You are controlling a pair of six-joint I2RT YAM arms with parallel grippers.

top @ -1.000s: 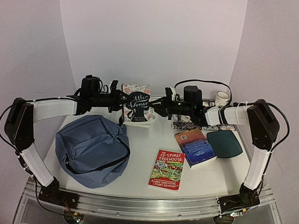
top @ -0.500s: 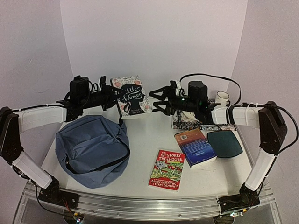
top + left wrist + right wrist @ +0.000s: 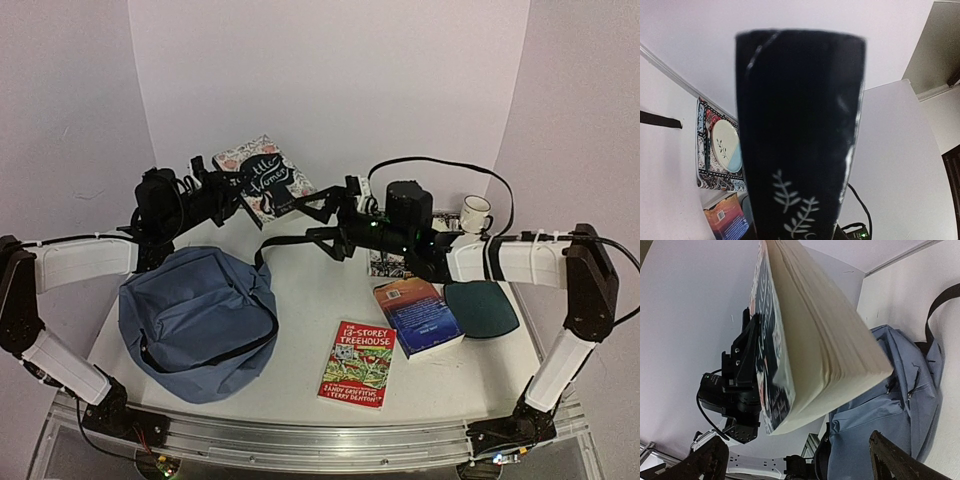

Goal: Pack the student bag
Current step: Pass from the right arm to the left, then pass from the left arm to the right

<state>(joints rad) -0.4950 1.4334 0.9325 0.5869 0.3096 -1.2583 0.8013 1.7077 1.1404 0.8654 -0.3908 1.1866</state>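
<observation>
Student bag (image 3: pixel 200 320) place: flat on the near-left part of the desk (image 3: pixel 310 300), below both grippers.
Left gripper (image 3: pixel 225 188): pinched on the left side of a Little Women book (image 3: pixel 265 178), holding it tilted in the air over the far-left part of the desk; dark cover fills the left wrist view, fingers hidden there.
Right gripper (image 3: pixel 314 222): fingers (image 3: pixel 705 460) spread wide, gripping nothing; just beside the book's lower right corner, contact not discernible.
Bag look: soft slate-blue fabric, slumped and rounded; dark zipper line curving across the near half; black strap (image 3: pixel 290 240) trailing toward mid-desk, passing beneath the right gripper.
Near edge, middle: 13-Storey Treehouse book (image 3: pixel 358 362), flat, near the bag's right side.
Right part: blue-and-orange book (image 3: pixel 417 315) flat, dark teal oval pad (image 3: pixel 481 307) just beside it; patterned placemat (image 3: pixel 395 266) partly hidden under the right arm.
Far-right corner: white mug (image 3: pixel 476 211), upright.
</observation>
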